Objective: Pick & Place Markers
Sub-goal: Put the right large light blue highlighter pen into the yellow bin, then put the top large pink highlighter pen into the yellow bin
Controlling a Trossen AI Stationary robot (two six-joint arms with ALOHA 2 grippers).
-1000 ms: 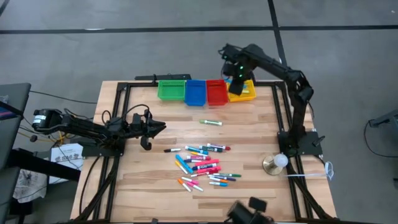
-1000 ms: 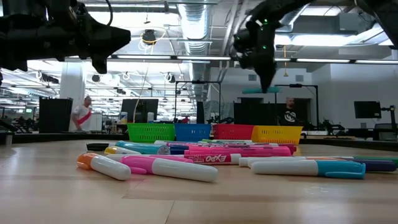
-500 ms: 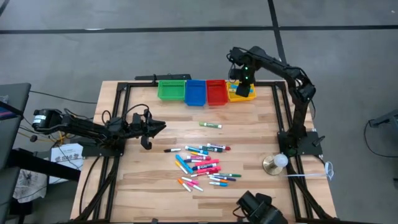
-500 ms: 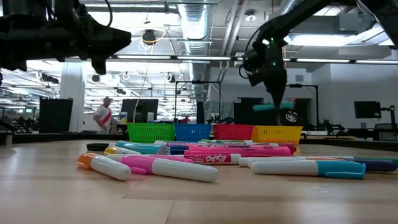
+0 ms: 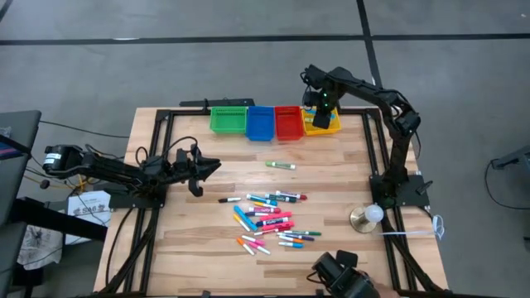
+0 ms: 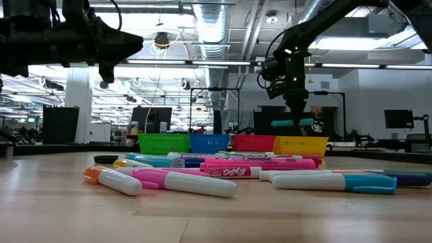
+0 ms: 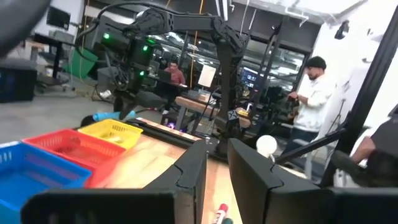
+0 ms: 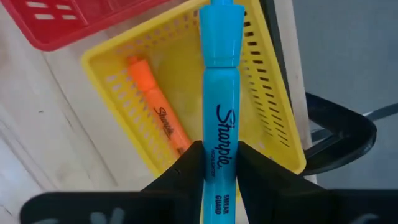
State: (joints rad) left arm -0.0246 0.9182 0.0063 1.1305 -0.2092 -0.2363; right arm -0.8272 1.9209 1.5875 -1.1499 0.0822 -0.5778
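Right gripper (image 8: 219, 163) up over the far right corner of the table, fingers pinching a light blue Sharpie highlighter (image 8: 220, 106) by the lower barrel, cap end pointing out ahead. Hanging directly above the yellow bin (image 8: 273, 112), last in the row after the green bin (image 5: 228, 121), blue bin (image 5: 260, 122) and red bin (image 5: 289, 122). Already lying in the yellow one: an orange highlighter (image 8: 158, 109). In the low view, highlighter held level, clear of the bin's rim, not yet let go.

Handling, as a judgement: light, rigid plastic, smooth and round, so apt to roll or swivel between flat fingers if caught off-centre. Best hold across the barrel near its middle, away from the tapered cap. A short drop into a mesh bin unlikely to hurt it.

Left gripper (image 7: 214, 168) waiting high over the left side of the table, fingers nearly pressed together with a slim gap showing, nothing between them.

Rest of the markers (image 5: 269, 219) scattered mid-table in a loose heap, pinks, blues, oranges, some lying against one another, so picking singles may need care. One green-tipped marker (image 5: 281, 165) lying apart, between the heap and the bins. Plenty left to shift, by the look of it.
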